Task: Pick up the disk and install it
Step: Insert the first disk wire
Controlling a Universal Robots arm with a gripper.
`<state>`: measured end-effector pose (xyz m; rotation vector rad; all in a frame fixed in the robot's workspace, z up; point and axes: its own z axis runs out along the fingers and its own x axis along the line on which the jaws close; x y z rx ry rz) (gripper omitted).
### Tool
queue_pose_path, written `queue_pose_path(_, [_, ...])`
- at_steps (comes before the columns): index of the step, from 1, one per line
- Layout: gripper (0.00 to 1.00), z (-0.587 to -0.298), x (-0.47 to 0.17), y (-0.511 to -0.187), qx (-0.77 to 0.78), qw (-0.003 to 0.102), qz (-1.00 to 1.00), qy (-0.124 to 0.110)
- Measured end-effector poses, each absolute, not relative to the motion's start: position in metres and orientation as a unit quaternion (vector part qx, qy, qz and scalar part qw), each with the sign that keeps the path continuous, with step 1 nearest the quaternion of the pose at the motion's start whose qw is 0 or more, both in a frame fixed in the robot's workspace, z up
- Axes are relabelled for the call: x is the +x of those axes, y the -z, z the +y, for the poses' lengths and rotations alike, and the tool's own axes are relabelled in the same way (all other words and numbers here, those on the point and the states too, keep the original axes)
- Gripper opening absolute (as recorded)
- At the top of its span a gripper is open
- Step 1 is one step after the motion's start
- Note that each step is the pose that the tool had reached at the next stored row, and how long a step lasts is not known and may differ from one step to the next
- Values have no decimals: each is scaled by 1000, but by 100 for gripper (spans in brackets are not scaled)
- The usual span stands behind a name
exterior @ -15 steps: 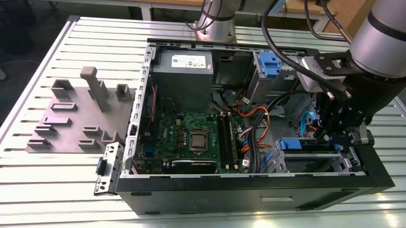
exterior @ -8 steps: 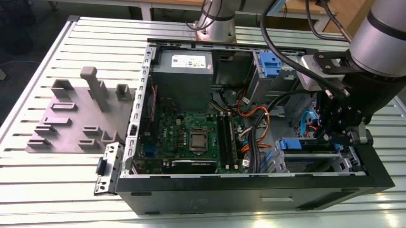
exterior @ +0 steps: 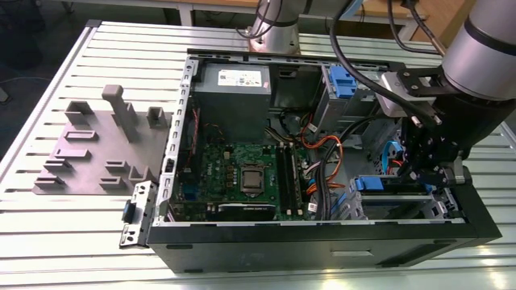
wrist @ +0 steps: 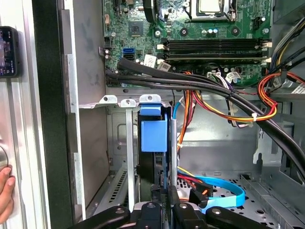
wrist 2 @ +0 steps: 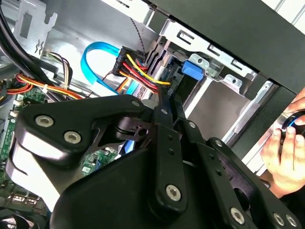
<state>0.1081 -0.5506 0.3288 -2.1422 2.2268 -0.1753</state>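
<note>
One gripper [exterior: 425,172] reaches down into the open computer case [exterior: 322,241] at its corner toward the exterior view's right, fingers closed on the disk [wrist: 153,136]. In the first wrist view the disk stands on edge in the drive bay [wrist: 119,102], its blue bracket at twelve o'clock from the fingertips. From the disk, the motherboard [exterior: 241,175] lies at nine o'clock in the exterior view.

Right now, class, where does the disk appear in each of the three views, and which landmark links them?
Exterior view: disk in the drive bay, toward the exterior view's right.
First wrist view: disk standing between the bay's metal rails.
Second wrist view: disk beyond the red-yellow wires.
Shared landmark: the green motherboard.
</note>
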Motion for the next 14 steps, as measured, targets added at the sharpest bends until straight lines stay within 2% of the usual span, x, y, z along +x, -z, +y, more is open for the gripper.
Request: queue_pose_path(14, [17,-551,108,-326,-692,24,720,56])
